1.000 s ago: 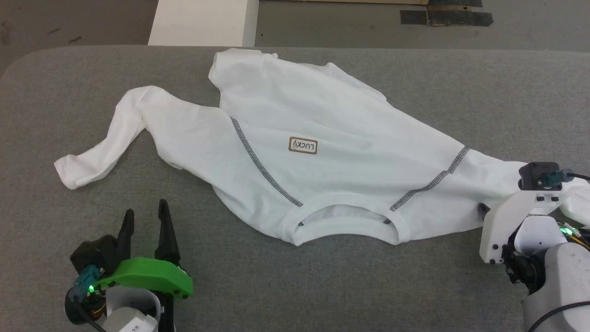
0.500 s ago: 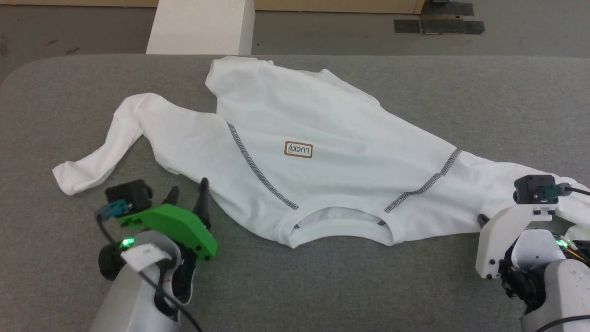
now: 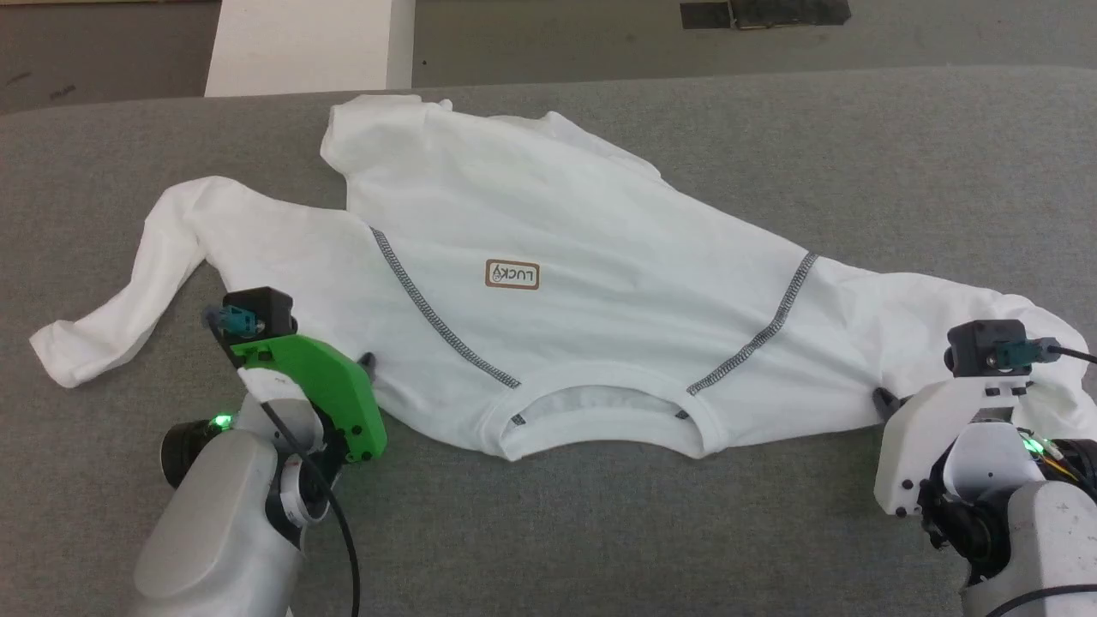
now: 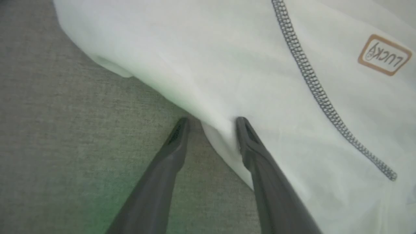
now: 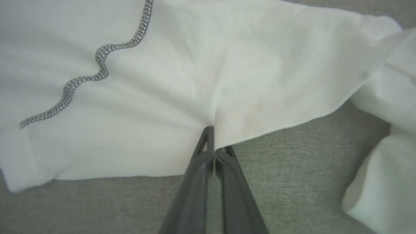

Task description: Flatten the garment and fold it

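White box [image 3: 300,47] — beyond the garment [image 3: 557,231]

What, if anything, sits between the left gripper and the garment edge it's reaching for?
Nothing visible. The left gripper is open and straddles the garment at its near edge on the grey table. The right gripper is shut on the garment's other side.

A grey cloth-covered desk [image 3: 857,154] spans the view, with a white box [image 3: 300,47] and dark patches [image 3: 763,13] on the floor [image 3: 531,38] beyond.
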Robot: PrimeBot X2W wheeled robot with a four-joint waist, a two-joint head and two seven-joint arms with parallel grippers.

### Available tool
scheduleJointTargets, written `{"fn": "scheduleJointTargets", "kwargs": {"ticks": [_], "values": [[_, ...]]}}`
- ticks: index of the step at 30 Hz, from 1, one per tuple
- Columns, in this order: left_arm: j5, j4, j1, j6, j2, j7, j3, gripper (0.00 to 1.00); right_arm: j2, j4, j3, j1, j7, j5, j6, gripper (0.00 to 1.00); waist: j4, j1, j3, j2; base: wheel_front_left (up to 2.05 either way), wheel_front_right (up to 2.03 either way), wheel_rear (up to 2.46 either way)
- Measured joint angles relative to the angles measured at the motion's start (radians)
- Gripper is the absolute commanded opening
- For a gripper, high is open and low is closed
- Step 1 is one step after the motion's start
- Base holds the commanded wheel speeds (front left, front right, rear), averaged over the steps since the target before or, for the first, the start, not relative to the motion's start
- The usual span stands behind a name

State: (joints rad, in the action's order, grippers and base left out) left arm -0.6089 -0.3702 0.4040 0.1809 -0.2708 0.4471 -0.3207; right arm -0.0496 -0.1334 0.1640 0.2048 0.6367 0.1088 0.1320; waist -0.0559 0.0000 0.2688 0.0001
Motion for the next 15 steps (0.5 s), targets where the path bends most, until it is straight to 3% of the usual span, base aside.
{"fn": "scheduleJointTargets", "kwargs": {"ticks": [9, 15], "values": [[-0.09, 0.053, -0.06, -0.041, 0.04, -0.129, 0.07, 0.0, 0.0, 0.034, 0.022, -0.002, -0.061, 0.058, 0.0, 0.0, 0.013, 0.0, -0.024, 0.0, 0.0, 0.0, 0.0], [-0.107, 0.221, -0.053, -0.066, 0.022, -0.218, 0.126, 0.0, 0.0, 0.158, 0.033, 0.02, -0.1, 0.243, 0.0, 0.0, 0.031, 0.0, -0.072, 0.0, 0.0, 0.0, 0.0]]}}
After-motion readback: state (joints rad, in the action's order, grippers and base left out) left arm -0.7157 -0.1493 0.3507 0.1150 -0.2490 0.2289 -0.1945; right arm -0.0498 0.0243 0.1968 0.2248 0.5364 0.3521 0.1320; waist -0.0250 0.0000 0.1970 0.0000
